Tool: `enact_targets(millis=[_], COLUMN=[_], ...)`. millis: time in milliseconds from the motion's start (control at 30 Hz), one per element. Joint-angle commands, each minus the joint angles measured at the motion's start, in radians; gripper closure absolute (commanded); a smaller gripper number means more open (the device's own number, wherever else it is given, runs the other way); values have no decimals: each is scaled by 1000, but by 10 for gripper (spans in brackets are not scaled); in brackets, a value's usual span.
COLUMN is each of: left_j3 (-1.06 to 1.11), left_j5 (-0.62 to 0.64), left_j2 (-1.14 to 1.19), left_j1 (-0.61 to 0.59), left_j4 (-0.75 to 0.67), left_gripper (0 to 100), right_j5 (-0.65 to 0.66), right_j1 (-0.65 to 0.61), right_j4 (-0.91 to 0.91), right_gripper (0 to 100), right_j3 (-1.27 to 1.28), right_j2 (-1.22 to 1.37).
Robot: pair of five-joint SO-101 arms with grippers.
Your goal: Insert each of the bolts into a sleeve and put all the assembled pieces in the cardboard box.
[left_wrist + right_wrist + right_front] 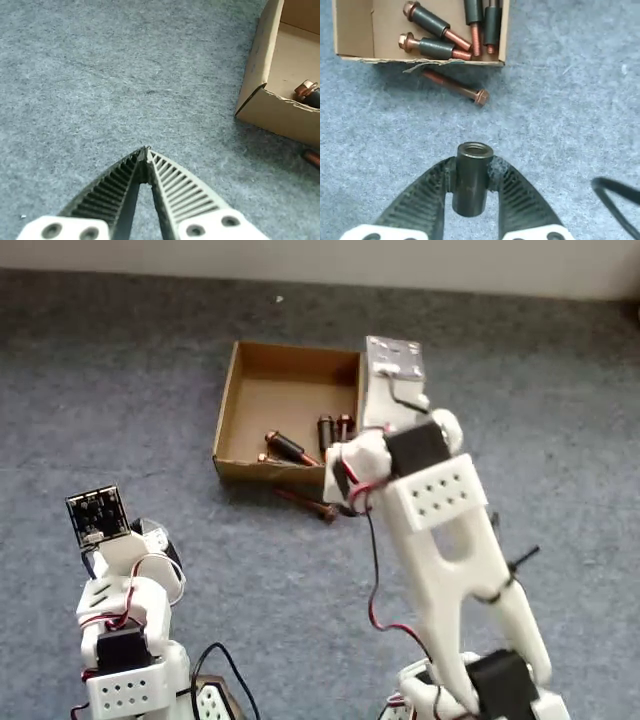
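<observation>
- Sleeve (472, 177), black and hollow, sits between the fingers of my right pincer (473, 172). The pincer is clamped on it, and the open end of the sleeve sticks out a little past the fingertips.
- In the high view my right arm comes in from 5 o'clock, and its wrist hangs over the 5 o'clock corner of the cardboard box (225, 420).
- The box is open on top and stands at about 12 o'clock from the middle of the high view, on the grey table (100, 75).
- One loose bolt (454, 86), copper coloured and without a sleeve, lies flat on the table just beside the outer wall of the box, on its 6 o'clock side.
- Inside the box I count four assembled pieces (432, 46), each a bolt in a black sleeve. All lie in the half toward 6 o'clock.
- My left pincer (146, 155) has its fingertips pressed together and carries nothing. It hangs over bare table between 8 and 9 o'clock in the high view, with the box toward its 2 o'clock.
</observation>
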Motion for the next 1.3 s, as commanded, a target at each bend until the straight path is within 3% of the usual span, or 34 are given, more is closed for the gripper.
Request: enact_targets(millis=[0, 400, 467, 567, 667, 867, 1267], left_j3=[19, -35, -36, -38, -51, -162, -498], left_j5=[-12, -25, -121, -365, -571, -629, -686], left_j2=[-1, -2, -2, -2, -2, 5, 19], left_j1=[-12, 19, 27, 47, 84, 191, 423], left_j4=[-18, -21, -23, -23, -21, -14, 347], left_gripper=[994, 990, 990, 989, 989, 989, 966], right_j5=[11, 3, 2, -5, -86, -110, -110], right_j1=[74, 318, 323, 343, 389, 450, 453], right_j4=[-160, -619, -654, -720, -806, -949, -1009], right_gripper=[995, 995, 995, 995, 995, 995, 995], right_j3=[209, 680, 714, 763, 820, 918, 951], right_j2=[-174, -328, -328, -328, -328, -328, -328])
